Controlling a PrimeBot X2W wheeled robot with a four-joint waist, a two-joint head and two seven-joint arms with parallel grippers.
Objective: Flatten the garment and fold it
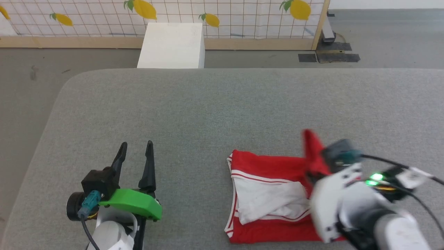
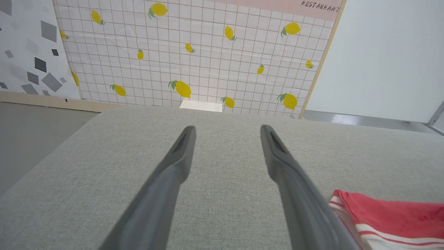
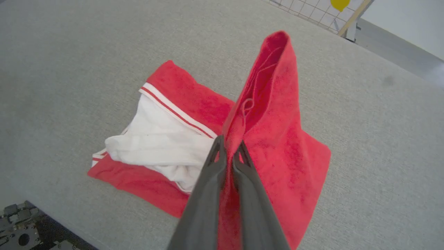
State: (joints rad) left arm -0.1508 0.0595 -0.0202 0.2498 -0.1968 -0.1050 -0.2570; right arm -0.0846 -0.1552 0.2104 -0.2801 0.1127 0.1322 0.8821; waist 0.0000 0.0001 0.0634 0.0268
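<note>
Right wrist view: the right claw (image 3: 229, 142) is pinched almost shut on a red fold of the jersey (image 3: 277, 139), and that fold stands up off the counter (image 3: 69, 69) like a tent peak.
Jersey: it lies on the right half of the counter, close to the near edge. The rest is down in a rough rectangle, with a white sleeve (image 3: 156, 142) bunched on top of the red and striped trim along the edges.
Left claw (image 1: 136, 144): wide open and holding nothing, it hovers over bare counter toward the near left, apart from the jersey.
Fabric: thin, limp and soft-creased. The lifted part looks doubled over, though I can't tell how many layers are in the pinch.
Counter: a grey woven cover with rounded corners, and it looks grippy enough to drag cloth.
Risk, slip: it's a narrow pinch on thin cloth, so a quick pull could let the fold slide out.
Risk, drag: if a lower layer is caught too, the whole pile shifts and the fold skews.
Risk, lump: laying red over that bunched sleeve would trap a bulge.
Risk, edge: a tug toward the near edge could spill the hem off the counter.
</note>
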